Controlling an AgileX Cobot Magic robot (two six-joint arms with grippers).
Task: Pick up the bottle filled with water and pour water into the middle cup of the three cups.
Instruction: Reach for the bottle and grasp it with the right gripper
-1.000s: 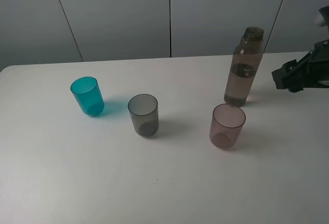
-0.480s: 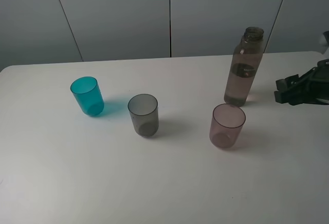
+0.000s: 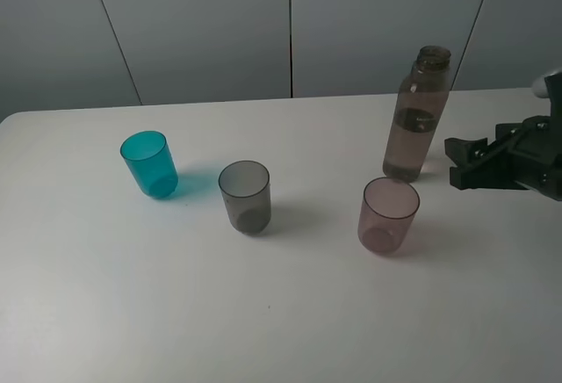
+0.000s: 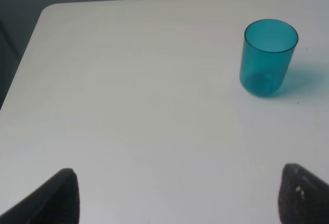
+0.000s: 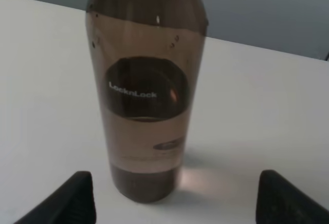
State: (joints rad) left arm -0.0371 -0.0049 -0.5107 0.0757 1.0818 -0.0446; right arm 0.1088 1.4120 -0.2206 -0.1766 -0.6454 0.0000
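The smoky-brown bottle (image 3: 416,118) stands upright at the back right of the white table (image 3: 290,313), partly filled with water. The three cups stand in a row: teal (image 3: 149,163), the smoky-grey middle cup (image 3: 245,196) and pinkish mauve (image 3: 387,216). My right gripper (image 3: 457,164) is open, just right of the bottle's lower half and not touching it. In the right wrist view the bottle (image 5: 146,95) stands close ahead between the spread fingers of the gripper (image 5: 177,203). My left gripper (image 4: 180,198) is open and empty, well short of the teal cup (image 4: 268,57); it is out of the exterior view.
A grey panelled wall (image 3: 290,23) runs behind the table's far edge. The table's left edge and rounded corner (image 4: 43,16) show in the left wrist view. The mauve cup stands just in front of the bottle, close to my right gripper.
My right gripper has moved left toward the bottle and come lower, and its open fingers now show beside the bottle. The bottle and cups have not moved.
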